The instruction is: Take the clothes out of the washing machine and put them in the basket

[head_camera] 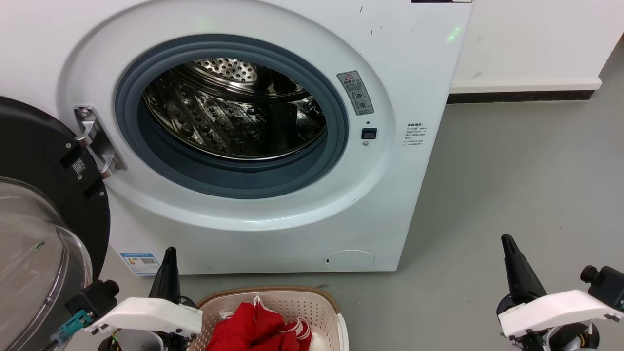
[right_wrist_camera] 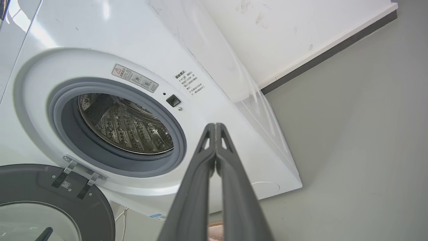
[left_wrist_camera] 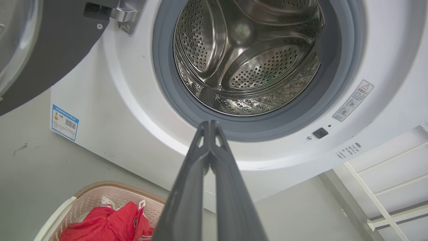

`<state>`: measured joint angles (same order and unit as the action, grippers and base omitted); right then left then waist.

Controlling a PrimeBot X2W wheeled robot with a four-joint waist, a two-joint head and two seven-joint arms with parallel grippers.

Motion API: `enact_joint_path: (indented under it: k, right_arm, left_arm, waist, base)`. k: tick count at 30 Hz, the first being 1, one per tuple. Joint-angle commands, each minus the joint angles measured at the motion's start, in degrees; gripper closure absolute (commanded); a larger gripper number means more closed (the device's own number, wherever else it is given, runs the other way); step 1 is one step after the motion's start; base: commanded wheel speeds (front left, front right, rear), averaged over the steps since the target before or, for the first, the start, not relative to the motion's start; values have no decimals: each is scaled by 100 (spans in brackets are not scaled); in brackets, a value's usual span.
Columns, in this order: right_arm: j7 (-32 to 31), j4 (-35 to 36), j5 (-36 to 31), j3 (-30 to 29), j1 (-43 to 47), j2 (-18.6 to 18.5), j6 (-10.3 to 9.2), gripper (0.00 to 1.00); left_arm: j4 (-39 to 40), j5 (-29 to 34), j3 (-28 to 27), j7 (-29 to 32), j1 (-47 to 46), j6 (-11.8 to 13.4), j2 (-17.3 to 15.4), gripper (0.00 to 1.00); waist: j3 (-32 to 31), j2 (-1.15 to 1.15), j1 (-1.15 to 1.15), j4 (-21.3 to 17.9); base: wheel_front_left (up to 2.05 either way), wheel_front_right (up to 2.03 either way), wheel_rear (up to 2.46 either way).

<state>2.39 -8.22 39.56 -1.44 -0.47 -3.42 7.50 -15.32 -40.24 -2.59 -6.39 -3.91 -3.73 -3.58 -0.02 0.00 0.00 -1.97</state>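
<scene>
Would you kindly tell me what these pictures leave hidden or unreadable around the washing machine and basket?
Basket: near half cut off by the head view's bottom edge, so the full pile of clothes is unseen.
Drum: its near floor hides behind the grey rim in the head view.
Warning label: print too small to read.
Door: cut off by the head view's left edge.

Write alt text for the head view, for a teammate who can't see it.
The washing machine has its door open at left, and its steel drum looks empty. The red clothes lie in the basket on the floor in front, just right of the left gripper; the right gripper sits at lower right, both shut.
</scene>
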Motion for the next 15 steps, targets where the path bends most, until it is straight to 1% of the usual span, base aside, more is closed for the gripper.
enact_joint_path:
  k: [1,15]
  right_arm:
    - [-31,38,206,-21,-183,-44,0,100]
    - [-181,-91,1331,-86,-277,-56,0,100]
  left_arm:
    - [86,-193,-38,38,-157,-35,-20,100]
    - [101,-1270,-115,310,-190,-111,-1,100]
  waist:
    - [0,0,0,3]
    - [3,0,0,33]
  base:
    - [0,0,0]
    - [0,0,0]
